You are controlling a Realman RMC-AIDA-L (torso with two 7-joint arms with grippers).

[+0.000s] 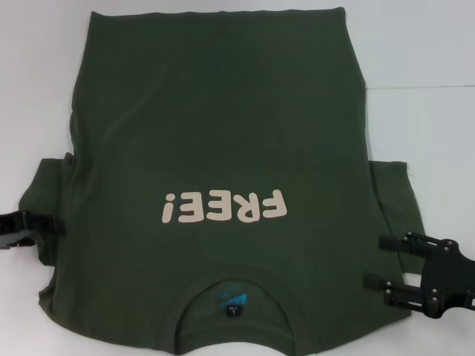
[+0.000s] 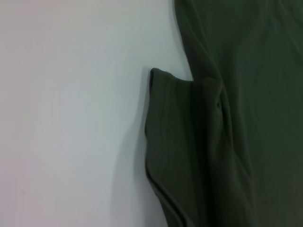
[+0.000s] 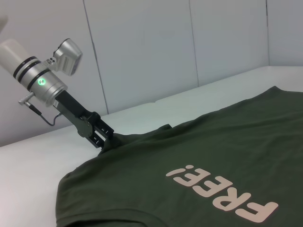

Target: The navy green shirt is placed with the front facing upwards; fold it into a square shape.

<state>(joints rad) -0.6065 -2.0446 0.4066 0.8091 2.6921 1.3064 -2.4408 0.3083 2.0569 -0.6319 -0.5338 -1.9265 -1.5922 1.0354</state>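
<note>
Currently the left gripper (image 1: 52, 222) is closed on the navy green shirt's (image 1: 223, 133) left sleeve (image 1: 46, 189); the right gripper (image 1: 382, 261) hovers spread beside the right sleeve (image 1: 393, 193).

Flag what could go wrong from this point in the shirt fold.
The left claw pinches only the left sleeve edge of the navy green shirt; a thin grip may slip when lifted. The right claw is open over the right sleeve, so uneven timing could skew the fold.
</note>
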